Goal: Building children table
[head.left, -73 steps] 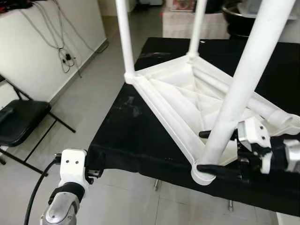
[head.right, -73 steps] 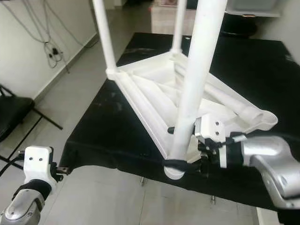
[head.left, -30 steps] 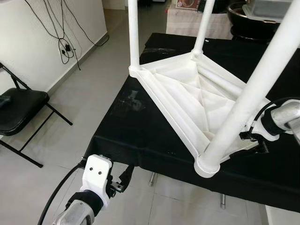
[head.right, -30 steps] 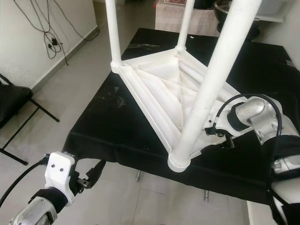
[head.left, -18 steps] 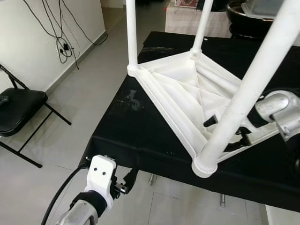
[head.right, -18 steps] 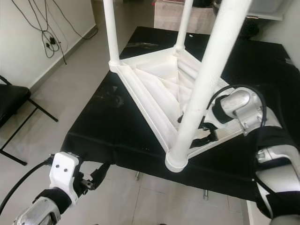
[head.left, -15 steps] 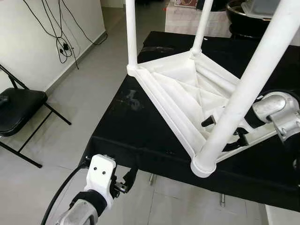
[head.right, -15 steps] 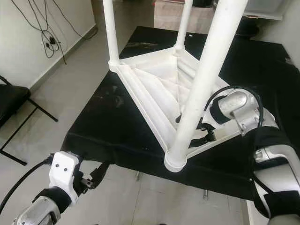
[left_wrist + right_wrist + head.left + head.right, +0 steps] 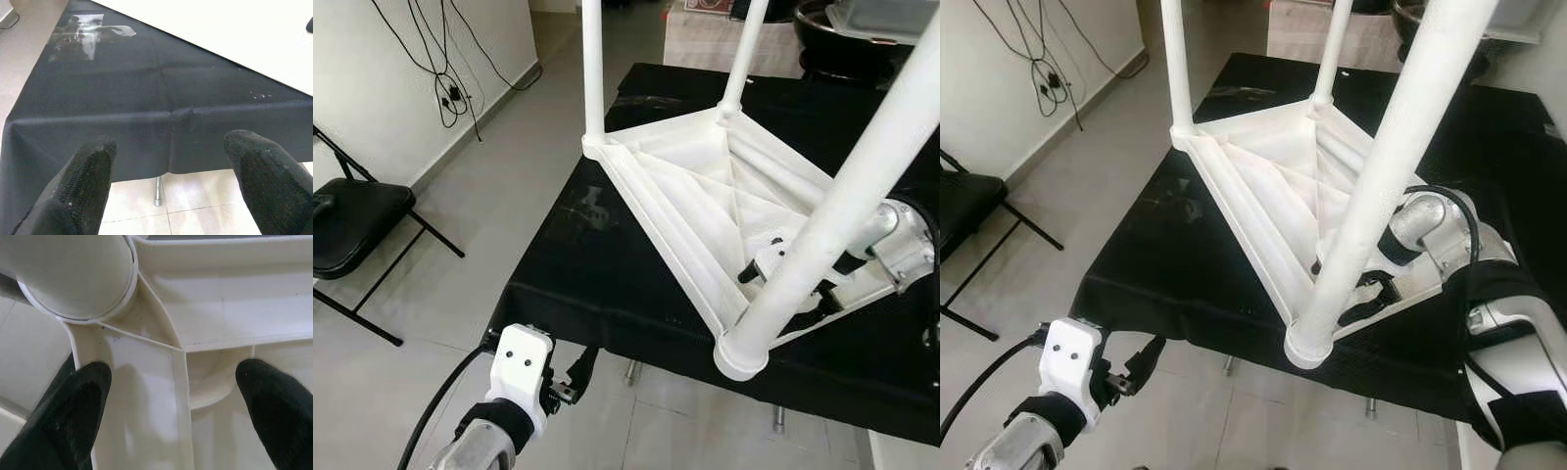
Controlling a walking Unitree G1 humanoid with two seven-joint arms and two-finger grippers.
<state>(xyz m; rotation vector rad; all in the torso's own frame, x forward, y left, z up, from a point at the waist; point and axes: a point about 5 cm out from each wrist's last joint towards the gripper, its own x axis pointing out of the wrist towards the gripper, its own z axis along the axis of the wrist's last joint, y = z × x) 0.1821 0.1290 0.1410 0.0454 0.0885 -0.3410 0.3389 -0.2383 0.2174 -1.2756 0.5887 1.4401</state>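
1. Upturned white plastic children's tabletop with ribbed underside [image 9: 705, 211] lying on the black-draped desk [image 9: 597, 284], three white tubular legs standing up from its corners.
2. Right gripper [image 9: 1356, 289] reached in behind the nearest white leg [image 9: 832, 220], fingers spread, grasping nothing, above the ribs beside that leg's socket.
3. Left gripper [image 9: 168, 183] hung below the tabletop's desk edge, fingers released.
4. Probably leg seating in hand; next, firm closing and pressing at the socket.

A black cloth-covered tabletop [image 9: 607, 284] carries an upturned white plastic children's table [image 9: 705, 211], its ribbed underside facing up and its round legs rising. The cloth shows pale smudges near the corner, and its hem hangs just beyond the left pincer [image 9: 166, 196].
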